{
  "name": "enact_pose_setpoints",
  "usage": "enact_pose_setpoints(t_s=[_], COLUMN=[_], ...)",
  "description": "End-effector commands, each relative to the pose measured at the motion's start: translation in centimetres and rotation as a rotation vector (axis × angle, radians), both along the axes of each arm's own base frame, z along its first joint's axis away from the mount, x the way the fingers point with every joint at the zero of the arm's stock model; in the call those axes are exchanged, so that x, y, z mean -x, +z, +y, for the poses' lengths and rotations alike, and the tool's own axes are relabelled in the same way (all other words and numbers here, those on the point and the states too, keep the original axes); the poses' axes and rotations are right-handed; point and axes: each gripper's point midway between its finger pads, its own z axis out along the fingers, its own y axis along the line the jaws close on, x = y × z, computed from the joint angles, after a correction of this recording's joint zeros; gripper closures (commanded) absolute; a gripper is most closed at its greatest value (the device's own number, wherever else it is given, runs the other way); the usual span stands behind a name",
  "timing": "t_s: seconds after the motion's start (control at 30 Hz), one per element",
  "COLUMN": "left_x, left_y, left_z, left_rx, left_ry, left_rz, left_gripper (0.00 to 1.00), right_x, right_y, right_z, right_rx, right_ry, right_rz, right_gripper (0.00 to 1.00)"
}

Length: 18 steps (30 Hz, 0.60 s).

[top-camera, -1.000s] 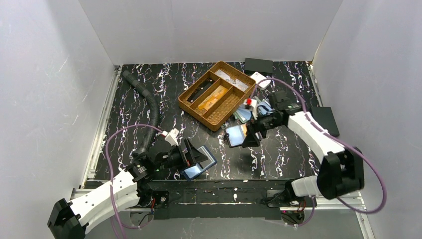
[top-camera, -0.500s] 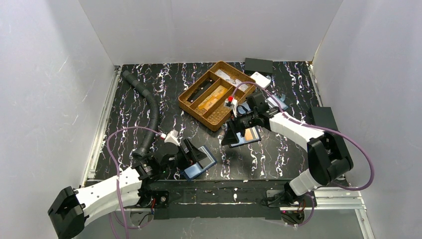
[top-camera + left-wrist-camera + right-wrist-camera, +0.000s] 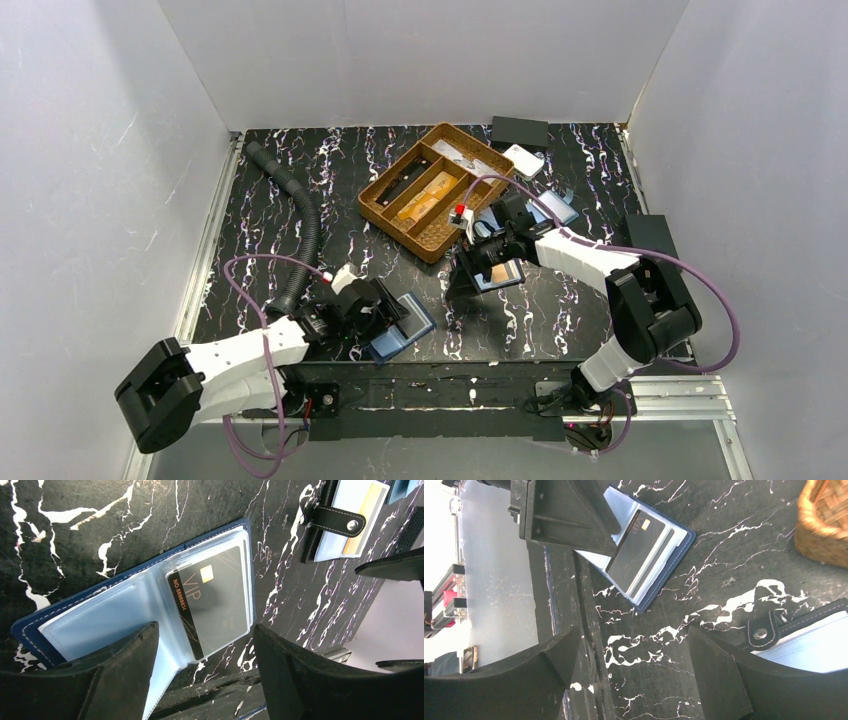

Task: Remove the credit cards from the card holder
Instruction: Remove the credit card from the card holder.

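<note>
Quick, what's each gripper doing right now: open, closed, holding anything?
Left gripper: open, holding nothing, jaws above the blue card holder.
Right gripper: open, holding nothing.

Between the matte-black fingers of your left pincer (image 3: 205, 630), the card holder (image 3: 95, 615) has a navy cover with pale stitching and clear, bluish sleeves. The black card (image 3: 212, 600) in it carries copper-orange VIP lettering and a gold chip. Just beside your right pincer (image 3: 633, 632), the second holder (image 3: 819, 642) shows pale blue pages and a black strap with a silver snap, and its yellow-orange card (image 3: 369, 510) shows beyond your left pincer. Under both pincers the table (image 3: 250, 190) is black with white marble veins. Beyond the right one, the basket (image 3: 826, 525) is woven tan-brown.
</note>
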Motion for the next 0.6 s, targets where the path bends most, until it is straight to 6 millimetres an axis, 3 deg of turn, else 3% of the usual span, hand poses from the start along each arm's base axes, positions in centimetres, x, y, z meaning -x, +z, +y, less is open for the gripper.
enact_pose_setpoints(t_s=[0.0, 0.23, 0.57], left_x=[-0.7, -1.0, -1.5], left_y=[-0.4, -1.6, -3.1], left_z=[0.3, -0.5, -5.6], left_rx=[-0.029, -0.082, -0.165], left_ry=[0.040, -0.029, -0.376], left_rz=[-0.013, -0.006, 0.017], left_gripper=[0.34, 0.40, 0.60], right_x=[0.5, 0.4, 0.6], right_y=[-0.3, -0.3, -0.3], right_z=[-0.1, -0.5, -0.5], right_rx=[-0.003, -0.002, -0.034], right_ry=[0.044, 0.038, 0.012], right_rz=[0.005, 0.002, 0.059], right_gripper=[0.13, 0.13, 0.13])
